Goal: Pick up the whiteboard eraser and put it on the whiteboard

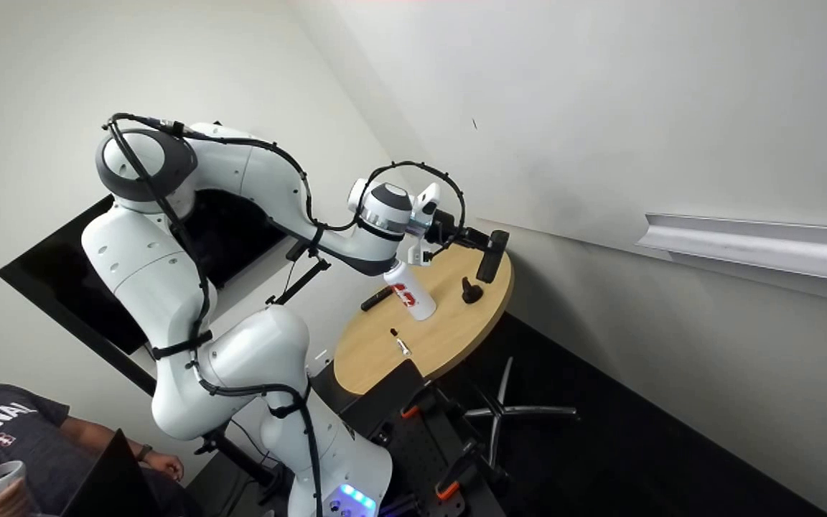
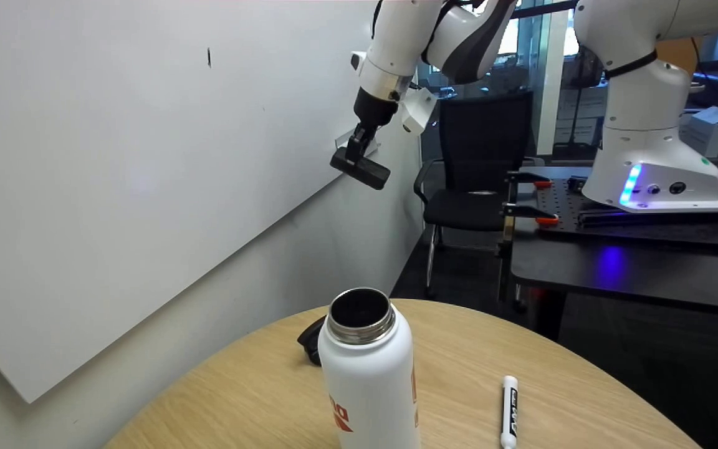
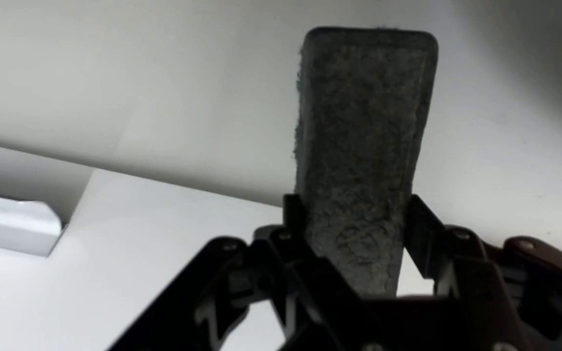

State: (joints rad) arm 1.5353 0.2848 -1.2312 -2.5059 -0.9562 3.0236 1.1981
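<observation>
The whiteboard eraser is a dark block. It shows in both exterior views (image 1: 494,257) (image 2: 365,171) and in the wrist view (image 3: 366,122). My gripper (image 1: 484,248) is shut on it, one finger on each long side, as the wrist view (image 3: 354,217) shows. It holds the eraser in the air above the table, tilted in an exterior view (image 2: 354,156). The whiteboard (image 1: 636,108) (image 2: 116,156) is the large white board on the wall; in the wrist view it fills the lower left (image 3: 164,263). The eraser is near its lower edge; contact does not show.
The tray rail (image 1: 758,248) (image 3: 12,222) runs along the whiteboard's lower edge. On the round wooden table (image 1: 449,348) (image 2: 240,393) stand a white bottle (image 1: 413,296) (image 2: 368,386), a black lid (image 1: 471,291) and a marker (image 2: 509,411). A black chair (image 2: 483,143) stands behind.
</observation>
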